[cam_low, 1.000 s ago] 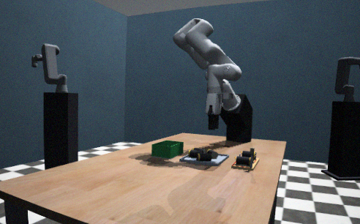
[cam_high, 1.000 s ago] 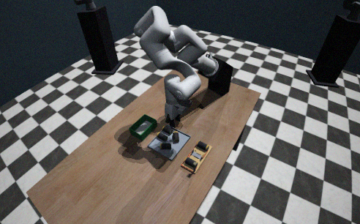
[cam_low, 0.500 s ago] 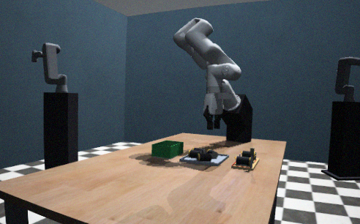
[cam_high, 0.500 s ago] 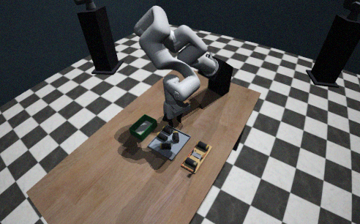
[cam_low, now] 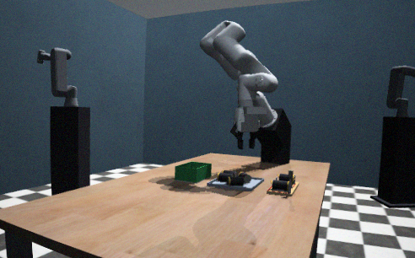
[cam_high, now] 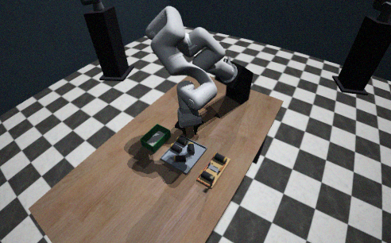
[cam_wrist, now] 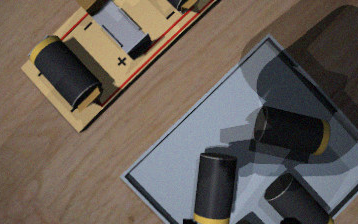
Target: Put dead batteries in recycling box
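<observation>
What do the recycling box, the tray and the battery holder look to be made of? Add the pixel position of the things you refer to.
The green box (cam_high: 161, 144) (cam_low: 185, 174): probably plastic, from its even colour and thin straight walls.

The tray (cam_high: 194, 157) (cam_low: 253, 184) (cam_wrist: 180, 120): pale blue-grey, smooth, with a thin raised rim; plastic or painted metal, can't tell which.

The holder (cam_high: 210, 183) (cam_low: 275, 192) (cam_wrist: 75, 120): a flat tan board, perhaps wood or plastic, its face marked with red lines and black + and - signs.
</observation>
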{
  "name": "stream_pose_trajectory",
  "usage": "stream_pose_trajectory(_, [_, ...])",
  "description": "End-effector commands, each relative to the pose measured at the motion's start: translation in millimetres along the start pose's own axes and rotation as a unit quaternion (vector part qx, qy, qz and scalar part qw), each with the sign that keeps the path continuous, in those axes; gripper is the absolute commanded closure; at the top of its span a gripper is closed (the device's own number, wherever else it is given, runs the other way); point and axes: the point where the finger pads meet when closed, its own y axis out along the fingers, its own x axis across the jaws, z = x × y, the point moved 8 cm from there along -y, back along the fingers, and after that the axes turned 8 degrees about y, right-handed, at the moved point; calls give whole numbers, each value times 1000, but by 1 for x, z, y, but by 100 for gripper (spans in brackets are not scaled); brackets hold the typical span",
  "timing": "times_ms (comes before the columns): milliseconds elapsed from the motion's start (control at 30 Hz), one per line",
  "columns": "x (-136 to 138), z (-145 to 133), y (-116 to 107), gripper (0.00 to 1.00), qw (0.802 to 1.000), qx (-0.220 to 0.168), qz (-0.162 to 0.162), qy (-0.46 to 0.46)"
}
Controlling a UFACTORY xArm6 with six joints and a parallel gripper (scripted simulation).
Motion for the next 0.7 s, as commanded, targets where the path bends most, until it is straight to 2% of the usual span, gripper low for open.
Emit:
stream_pose_trajectory(0, [-2,0,0,49,999,5,-12,43])
stream_pose_trajectory(400, [-2,0,0,49,999,5,-12,45])
stream_pose_trajectory(667, [-1,0,20,49,999,5,-12,45])
